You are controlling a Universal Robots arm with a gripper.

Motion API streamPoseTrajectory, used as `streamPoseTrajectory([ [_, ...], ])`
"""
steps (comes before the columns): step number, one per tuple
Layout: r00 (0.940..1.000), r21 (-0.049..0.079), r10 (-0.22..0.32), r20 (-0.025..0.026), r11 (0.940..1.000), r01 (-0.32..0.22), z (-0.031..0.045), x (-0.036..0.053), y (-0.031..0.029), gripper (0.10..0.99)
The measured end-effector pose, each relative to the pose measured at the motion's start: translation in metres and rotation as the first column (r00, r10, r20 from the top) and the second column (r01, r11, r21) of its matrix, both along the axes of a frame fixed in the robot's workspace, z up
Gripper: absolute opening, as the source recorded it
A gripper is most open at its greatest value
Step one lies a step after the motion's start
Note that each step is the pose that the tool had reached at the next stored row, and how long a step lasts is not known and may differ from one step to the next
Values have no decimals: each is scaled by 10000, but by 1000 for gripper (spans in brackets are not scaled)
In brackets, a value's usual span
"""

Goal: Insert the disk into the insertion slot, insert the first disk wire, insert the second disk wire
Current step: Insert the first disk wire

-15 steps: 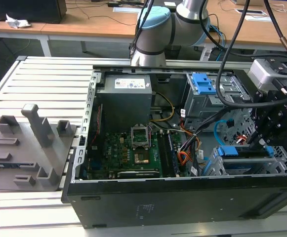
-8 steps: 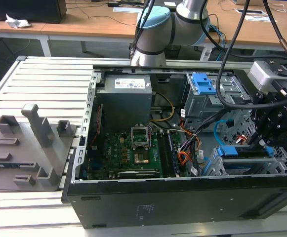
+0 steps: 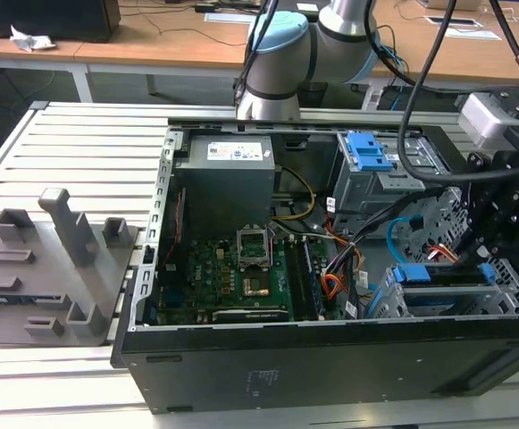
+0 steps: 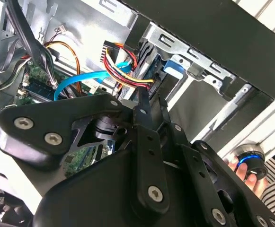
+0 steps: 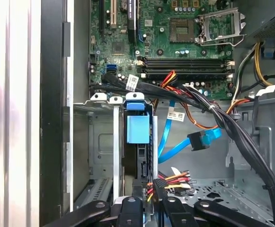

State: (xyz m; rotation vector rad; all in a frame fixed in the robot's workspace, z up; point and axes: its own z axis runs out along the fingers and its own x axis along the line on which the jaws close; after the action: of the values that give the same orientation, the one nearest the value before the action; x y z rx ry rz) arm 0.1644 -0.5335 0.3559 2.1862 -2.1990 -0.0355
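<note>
End effector (image 5: 151, 197) apparently clamped on the first disk wire (image 5: 168, 179) (black plug), just beside the disk (image 5: 138, 132).

Bright blue carrier on the disk (image 5: 139, 128), grey insertion slot (image 5: 101, 142). The first disk wire (image 5: 172, 178) is red, yellow and black, second disk wire (image 5: 165, 132) glossy light blue, motherboard (image 5: 175, 33) green.

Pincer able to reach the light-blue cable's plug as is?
Probably yes: the light-blue cable's plug hangs uncovered beside the drive cage, near the pincer; a black cable bundle runs close.
</note>
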Motion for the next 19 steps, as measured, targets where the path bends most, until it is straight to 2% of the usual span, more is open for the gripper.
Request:
streamPoseTrajectory([
  [4,10000,0,0,0,10000,0,93,0,0,239],
  [6,10000,-1,0,0,10000,0,157,0,1,239],
  [7,10000,-1,0,0,10000,0,226,0,0,239],
  [9,10000,-2,0,0,10000,0,276,0,0,239],
  [16,10000,0,1,0,10000,-1,293,0,0,239],
  [17,10000,-1,0,0,10000,0,295,0,0,224],
  [18,10000,-1,0,0,10000,0,296,0,0,157],
  [19,10000,-1,0,0,10000,0,298,0,0,157],
])
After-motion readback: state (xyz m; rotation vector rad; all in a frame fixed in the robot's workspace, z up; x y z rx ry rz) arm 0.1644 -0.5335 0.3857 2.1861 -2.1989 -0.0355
